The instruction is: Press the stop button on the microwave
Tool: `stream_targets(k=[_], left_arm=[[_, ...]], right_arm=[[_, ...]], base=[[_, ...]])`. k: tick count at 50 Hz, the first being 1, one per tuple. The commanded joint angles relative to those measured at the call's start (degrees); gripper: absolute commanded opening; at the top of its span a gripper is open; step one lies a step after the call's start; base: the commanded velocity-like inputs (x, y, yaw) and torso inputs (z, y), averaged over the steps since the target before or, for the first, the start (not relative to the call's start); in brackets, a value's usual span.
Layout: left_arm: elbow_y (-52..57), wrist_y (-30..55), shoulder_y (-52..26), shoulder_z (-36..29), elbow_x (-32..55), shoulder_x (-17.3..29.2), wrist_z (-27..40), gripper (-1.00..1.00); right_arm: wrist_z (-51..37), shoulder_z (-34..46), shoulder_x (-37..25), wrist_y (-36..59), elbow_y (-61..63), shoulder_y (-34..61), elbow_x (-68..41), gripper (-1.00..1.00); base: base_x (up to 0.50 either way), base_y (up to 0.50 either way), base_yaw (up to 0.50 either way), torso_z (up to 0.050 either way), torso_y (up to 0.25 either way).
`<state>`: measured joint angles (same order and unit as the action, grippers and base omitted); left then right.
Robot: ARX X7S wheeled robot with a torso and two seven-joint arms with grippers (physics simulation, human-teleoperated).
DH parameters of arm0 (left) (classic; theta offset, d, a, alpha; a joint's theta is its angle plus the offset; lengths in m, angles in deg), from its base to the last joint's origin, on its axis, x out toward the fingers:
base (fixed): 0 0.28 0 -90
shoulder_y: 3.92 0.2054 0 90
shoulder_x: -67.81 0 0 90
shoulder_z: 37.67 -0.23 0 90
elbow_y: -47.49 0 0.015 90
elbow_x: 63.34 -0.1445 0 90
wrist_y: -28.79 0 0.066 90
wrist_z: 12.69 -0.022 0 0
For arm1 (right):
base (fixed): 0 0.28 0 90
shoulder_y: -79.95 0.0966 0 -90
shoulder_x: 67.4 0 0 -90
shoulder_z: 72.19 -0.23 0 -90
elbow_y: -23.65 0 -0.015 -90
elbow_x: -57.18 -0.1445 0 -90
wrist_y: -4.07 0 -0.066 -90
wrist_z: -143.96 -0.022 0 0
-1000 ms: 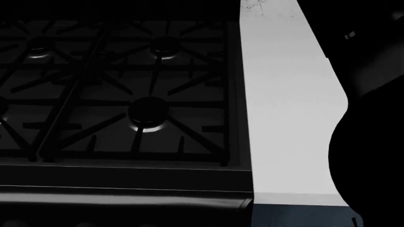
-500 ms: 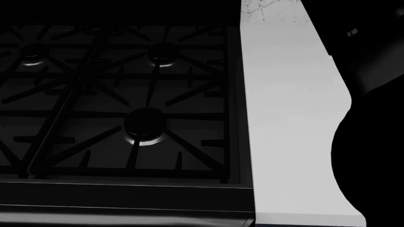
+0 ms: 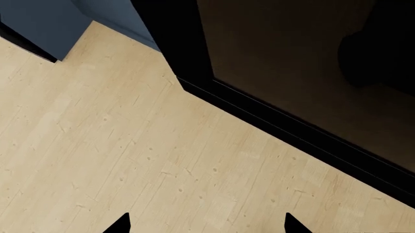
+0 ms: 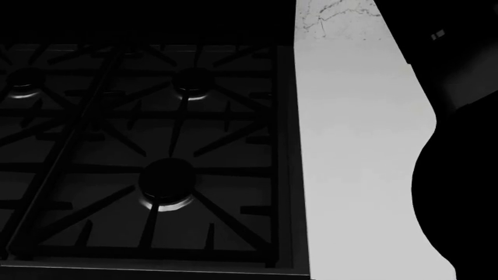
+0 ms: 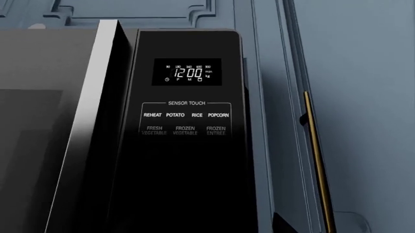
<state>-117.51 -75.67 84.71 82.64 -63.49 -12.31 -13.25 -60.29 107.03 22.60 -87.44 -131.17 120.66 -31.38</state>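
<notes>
Microwave [image 5: 129,136] control panel [image 5: 184,131] fills the right wrist view, facing the camera squarely, with the door edge beside it and blue cabinetry [image 5: 363,97] with a brass handle [image 5: 316,160] on its far side. Of the right gripper [image 5: 285,224] only a dark tip shows at the frame edge; whether its jaws are parted or closed cannot be told.

The stop button is not visible. The lit display [image 5: 186,72] and the sensor-touch rows (reheat, potato, rice, popcorn, the frozen settings) occupy the upper panel; the lower panel renders black. The button is judged to lie in that lower zone. The arm should descend along the panel until the label reads clearly, then advance one fingertip straight in, perpendicular to the face, with light pressure to avoid adjacent keys.

The left gripper [image 3: 206,228] shows two dark fingertips [image 3: 120,224] well apart, so it stands open and empty above a pale wood floor [image 3: 116,160], near a dark appliance front [image 3: 304,73].

The head view shows no microwave at all: only a gas cooktop [image 4: 148,157], a white counter [image 4: 350,146] beside it and a dark arm mass at the right.
</notes>
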Motion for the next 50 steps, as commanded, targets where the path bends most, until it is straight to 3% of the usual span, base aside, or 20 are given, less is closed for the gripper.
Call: stream_targets(k=[1,24,50], left_arm=[[0.0,1.8,-0.6,0.3,0.2,0.1,-0.8,1.0],[0.0,1.9,-0.8,0.4,0.1,0.1,-1.0,1.0],[0.0,1.9,-0.8,0.4,0.1,0.1,-1.0,1.0]], right_arm=[[-0.3,0.6,0.0,0.3,0.7,-0.5,-0.3,1.0],[-0.3,0.6,0.0,2.1,0.4,-1.7,1.2,1.0],[-3.3,0.8,-0.1,7.9,1.0,0.6,0.9,1.0]], base=[[0.0,0.0,0.0,0.05,0.061],[0.08,-0.03,0.0,0.05,0.058],[0.0,0.0,0.0,0.001,0.0]])
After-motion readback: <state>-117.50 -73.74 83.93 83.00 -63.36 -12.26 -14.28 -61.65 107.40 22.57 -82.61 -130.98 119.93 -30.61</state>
